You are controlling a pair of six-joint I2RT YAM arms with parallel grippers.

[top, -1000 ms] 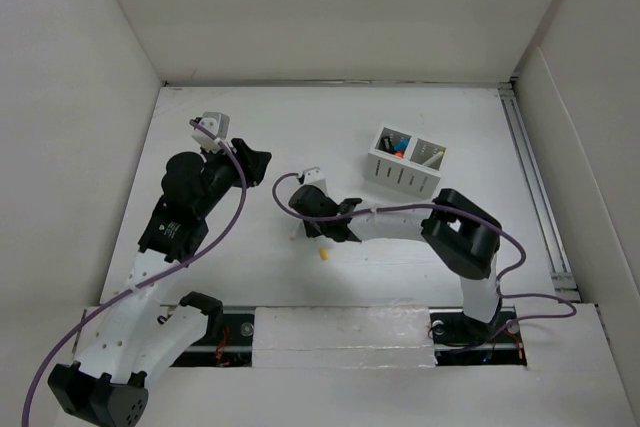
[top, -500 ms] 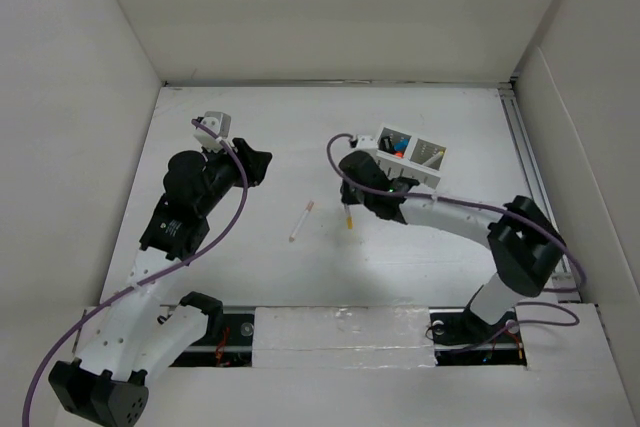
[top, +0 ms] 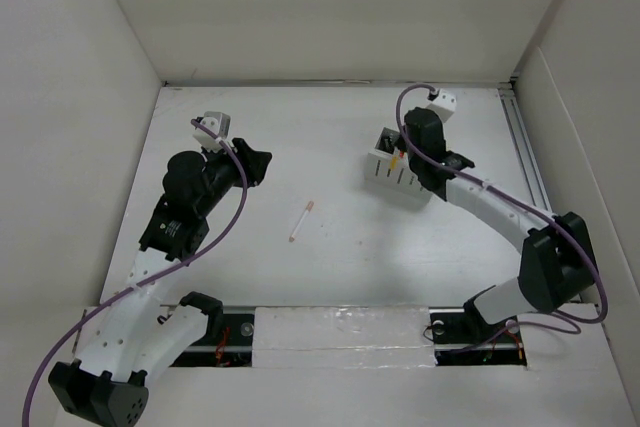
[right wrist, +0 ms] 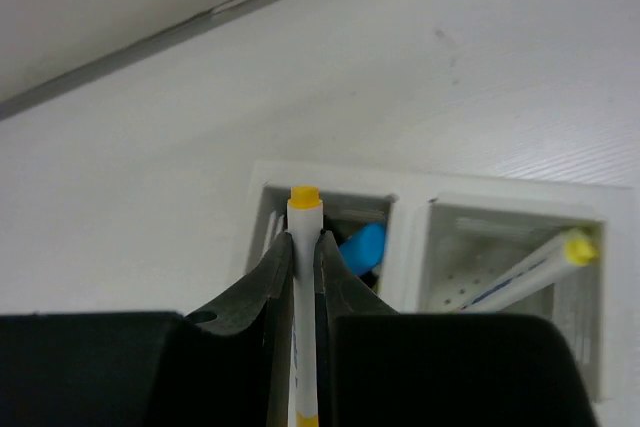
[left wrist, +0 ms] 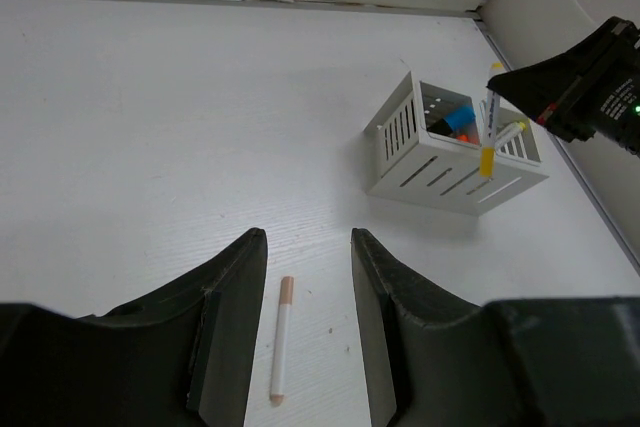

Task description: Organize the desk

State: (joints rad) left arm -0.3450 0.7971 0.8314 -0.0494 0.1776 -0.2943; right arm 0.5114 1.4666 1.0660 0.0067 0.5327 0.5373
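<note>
Toward the left edge of the desk (top: 400, 247), the left gripper (left wrist: 308, 243) hovers with its fingers spread and nothing between them, and that arm sits exactly as it did 1 second ago. Near the middle of the worktop a white pen (top: 301, 220) with a peach tip lies flat on the surface where it was 0.5 seconds ago, just ahead of the left gripper's spread fingers in the left wrist view. The real change is on the right. 1 second ago the right gripper (right wrist: 303, 247) was low over the middle of the desk, toward the near edge, and it has since swung across to the white organizer box (top: 398, 179), which stands toward the far right corner. Its fingers are pressed in on a yellow-capped pen (right wrist: 303, 209), held roughly upright. In the right wrist view the pen lines up with the compartment holding a blue item (right wrist: 362, 244). The other of the 2 compartments already holds a yellow-ended pen (right wrist: 578, 244). Whether the tip has entered the slot I cannot tell. So 1 pen looks about ready to be dropped in, and the task seems well along but not done — the white pen is left out, and it lies closer to the idle left arm.
</note>
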